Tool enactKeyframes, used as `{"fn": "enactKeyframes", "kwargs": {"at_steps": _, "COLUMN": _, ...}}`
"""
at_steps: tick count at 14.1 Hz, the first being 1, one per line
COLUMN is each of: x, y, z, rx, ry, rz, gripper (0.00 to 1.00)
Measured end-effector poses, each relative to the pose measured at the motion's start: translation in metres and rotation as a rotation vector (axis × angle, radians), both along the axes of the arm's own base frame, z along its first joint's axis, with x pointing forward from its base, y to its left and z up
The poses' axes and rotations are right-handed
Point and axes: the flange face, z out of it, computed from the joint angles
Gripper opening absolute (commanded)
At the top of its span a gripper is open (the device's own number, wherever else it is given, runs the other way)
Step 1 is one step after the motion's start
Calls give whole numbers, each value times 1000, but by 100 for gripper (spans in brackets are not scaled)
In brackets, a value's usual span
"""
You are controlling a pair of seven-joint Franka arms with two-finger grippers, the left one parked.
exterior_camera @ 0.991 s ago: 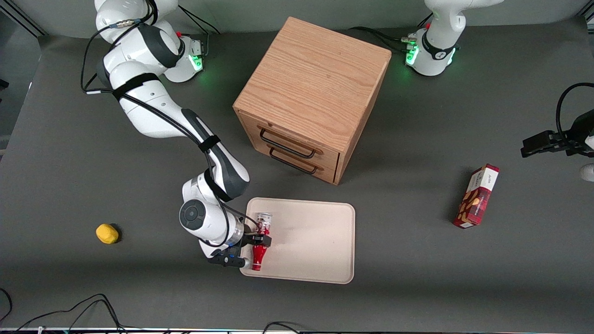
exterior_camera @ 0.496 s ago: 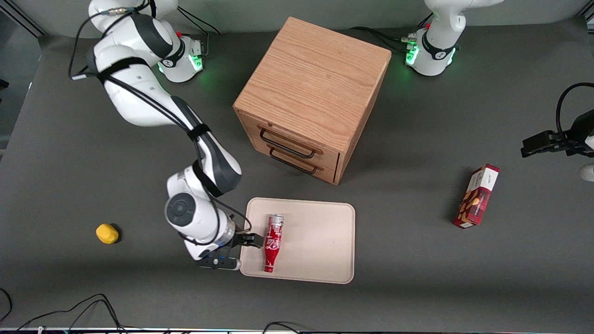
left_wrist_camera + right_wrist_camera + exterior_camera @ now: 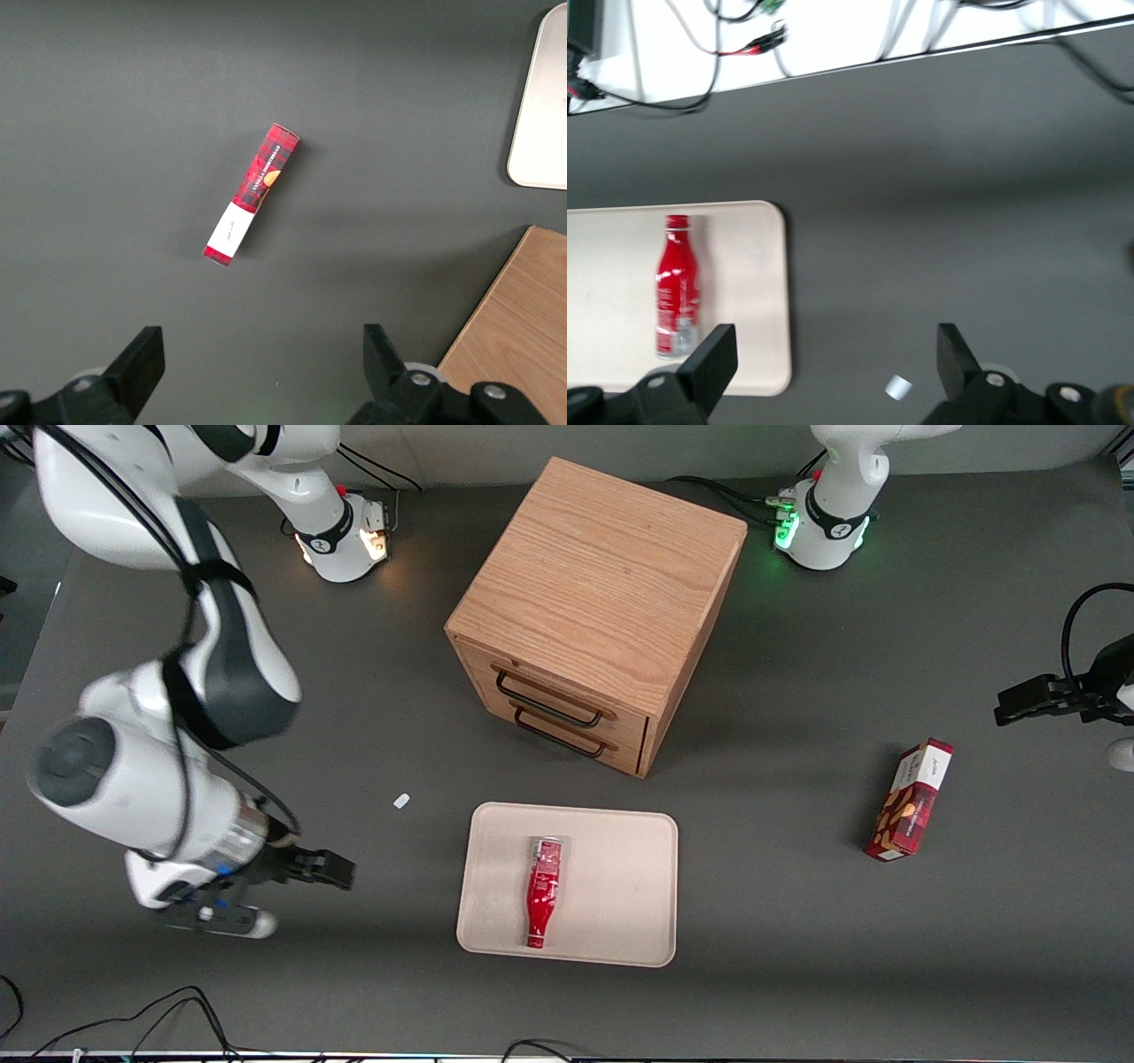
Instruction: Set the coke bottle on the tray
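The coke bottle [image 3: 542, 890] lies on its side on the cream tray [image 3: 620, 886], neck toward the front camera and silvery base toward the cabinet. My gripper [image 3: 341, 871] is open and empty, lifted above the table, well clear of the tray toward the working arm's end. In the right wrist view the bottle [image 3: 678, 288] rests on the tray [image 3: 753, 292], and the gripper [image 3: 833, 359] hovers over bare table beside the tray's edge, its black fingers [image 3: 713, 354] wide apart. The tray's corner also shows in the left wrist view [image 3: 542, 115].
A wooden two-drawer cabinet [image 3: 594, 611] stands farther from the front camera than the tray. A red snack box [image 3: 912, 799] lies toward the parked arm's end, also in the left wrist view [image 3: 252, 193]. A small white scrap [image 3: 401, 801] lies on the table near the tray.
My gripper let go of the bottle, then pulled up and away from the tray toward the working arm's end. The bottle rolled a little toward the tray's middle and lies free.
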Motion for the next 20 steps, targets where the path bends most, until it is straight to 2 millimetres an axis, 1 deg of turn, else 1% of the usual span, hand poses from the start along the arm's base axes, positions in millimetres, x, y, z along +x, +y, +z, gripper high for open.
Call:
{"fn": "enactKeyframes", "kwargs": {"at_steps": 2, "x": -23, "y": -43, "z": 33, "rx": -20, "ry": 16, "rz": 5, "gripper": 100}}
{"fn": "enactKeyframes", "kwargs": {"at_steps": 4, "x": -52, "y": -88, "z": 68, "rx": -6, "ry": 31, "rz": -13, "gripper": 100}}
{"fn": "enactKeyframes", "kwargs": {"at_steps": 5, "x": -69, "y": -107, "z": 83, "rx": 1, "ry": 29, "rz": -30, "gripper": 100}}
{"fn": "enactKeyframes", "kwargs": {"at_steps": 6, "x": -88, "y": -121, "z": 96, "rx": 5, "ry": 30, "rz": -43, "gripper": 100}}
{"fn": "enactKeyframes", "kwargs": {"at_steps": 7, "x": -106, "y": -130, "z": 106, "rx": 7, "ry": 29, "rz": -55, "gripper": 100}}
{"fn": "enactKeyframes", "kwargs": {"at_steps": 8, "x": -125, "y": -135, "z": 112, "rx": 7, "ry": 30, "rz": -61, "gripper": 100}}
{"fn": "enactKeyframes", "kwargs": {"at_steps": 10, "x": -156, "y": -137, "z": 118, "rx": 8, "ry": 36, "rz": -58, "gripper": 100}}
{"fn": "enactKeyframes", "kwargs": {"at_steps": 12, "x": -176, "y": -136, "z": 119, "rx": 7, "ry": 57, "rz": -51, "gripper": 100}}
{"fn": "enactKeyframes", "kwargs": {"at_steps": 14, "x": -183, "y": -136, "z": 121, "rx": 7, "ry": 69, "rz": -49, "gripper": 100}}
{"fn": "enactKeyframes", "kwargs": {"at_steps": 17, "x": -185, "y": -134, "z": 119, "rx": -18, "ry": 93, "rz": -38, "gripper": 100}}
{"fn": "enactKeyframes", "kwargs": {"at_steps": 20, "x": -189, "y": -124, "z": 118, "rx": -51, "ry": 133, "rz": -12, "gripper": 100}}
